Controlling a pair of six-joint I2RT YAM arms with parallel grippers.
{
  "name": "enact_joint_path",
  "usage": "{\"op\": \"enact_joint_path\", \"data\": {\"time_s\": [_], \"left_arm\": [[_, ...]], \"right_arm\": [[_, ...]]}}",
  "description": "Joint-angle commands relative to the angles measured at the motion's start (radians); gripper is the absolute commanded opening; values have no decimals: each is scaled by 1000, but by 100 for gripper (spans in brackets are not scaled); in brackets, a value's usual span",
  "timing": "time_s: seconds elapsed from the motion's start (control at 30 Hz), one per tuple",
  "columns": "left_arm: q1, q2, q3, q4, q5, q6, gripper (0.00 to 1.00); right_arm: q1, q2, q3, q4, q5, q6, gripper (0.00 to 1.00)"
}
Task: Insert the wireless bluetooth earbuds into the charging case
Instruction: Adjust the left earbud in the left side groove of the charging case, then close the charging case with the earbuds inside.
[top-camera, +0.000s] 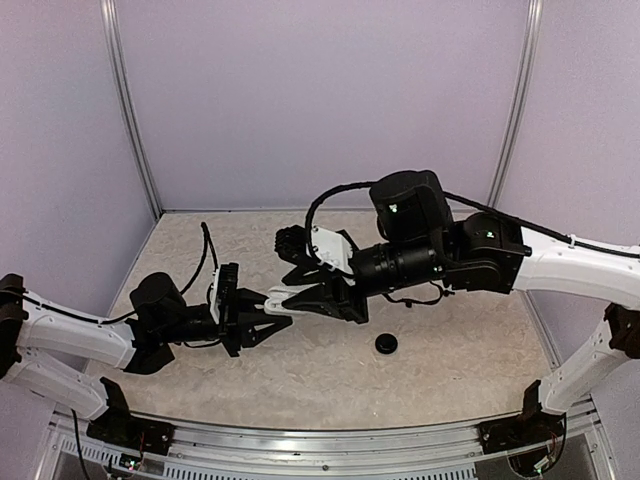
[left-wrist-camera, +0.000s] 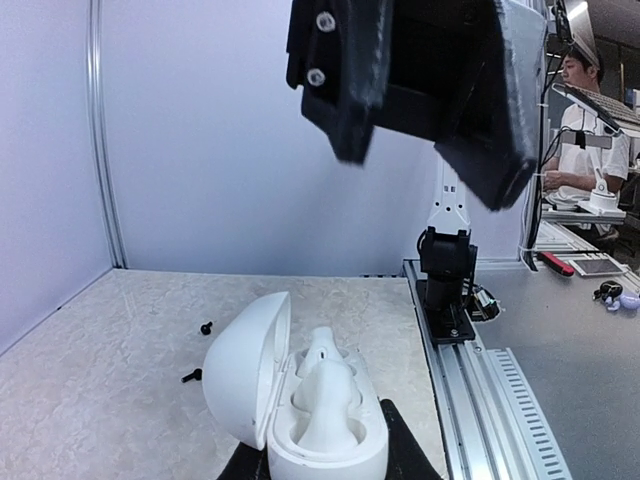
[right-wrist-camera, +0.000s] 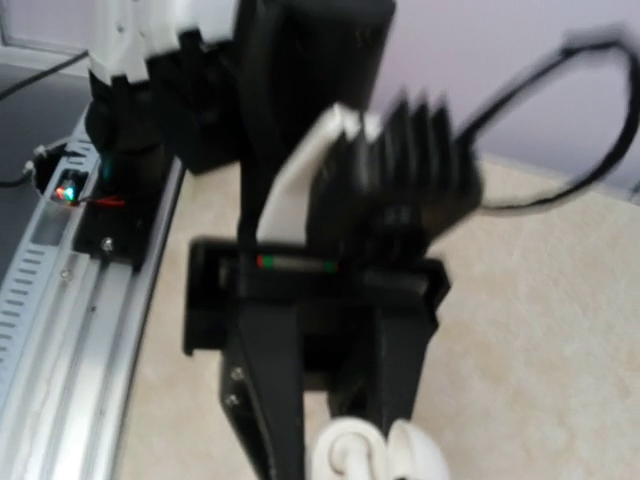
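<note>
Closest to the left wrist lens: white charging case (left-wrist-camera: 325, 445), clamped by its base in the left pincer (left-wrist-camera: 322, 470), dark fingers (left-wrist-camera: 402, 450) pressed tight on either flank. Lid (left-wrist-camera: 245, 370) swung wide open to that pincer's left, sockets facing up. Held clear of the worktop (left-wrist-camera: 100, 400), most likely to offer the other arm a steady, open mouth and to keep so light a shell from skidding under a push.

Both earbuds (left-wrist-camera: 328, 400) inside the case, one behind the other between the left pincer's fingers. Seemingly seated (whether pressed fully home, impossible to tell).

Straight above the left pincer and apart from the case: right pincer (left-wrist-camera: 425, 175), fingers parted part-way, bare wall showing between the tips. Nothing held, nothing touched. Fits a placing job judged done or nearly so, with perhaps a last press or a lid closure left.

Right wrist view too blurred to add more than white shapes low in frame.

Seen from overhead, both pincers tip to tip over mid-worktop (black disc (top-camera: 386, 343) lying loose toward the arm bases from the right pincer, two tiny dark screws (left-wrist-camera: 206, 327) beyond the left pincer; no part in this job).
</note>
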Motion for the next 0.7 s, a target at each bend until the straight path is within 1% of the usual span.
{"op": "enact_joint_path", "data": {"time_s": [0.0, 0.17, 0.27, 0.43, 0.67], "left_arm": [[-5, -6, 30, 54, 32, 8, 0], [-6, -11, 30, 56, 38, 7, 0], [-5, -22, 28, 54, 41, 7, 0], [-10, -32, 30, 53, 37, 5, 0], [-11, -43, 29, 51, 33, 7, 0]], "right_arm": [[-33, -71, -37, 68, -35, 33, 43], [-102, -107, -105, 89, -83, 69, 67], [-148, -103, -128, 91, -143, 97, 72], [-168, -63, -140, 83, -220, 118, 74], [-167, -3, -117, 65, -320, 107, 69]]}}
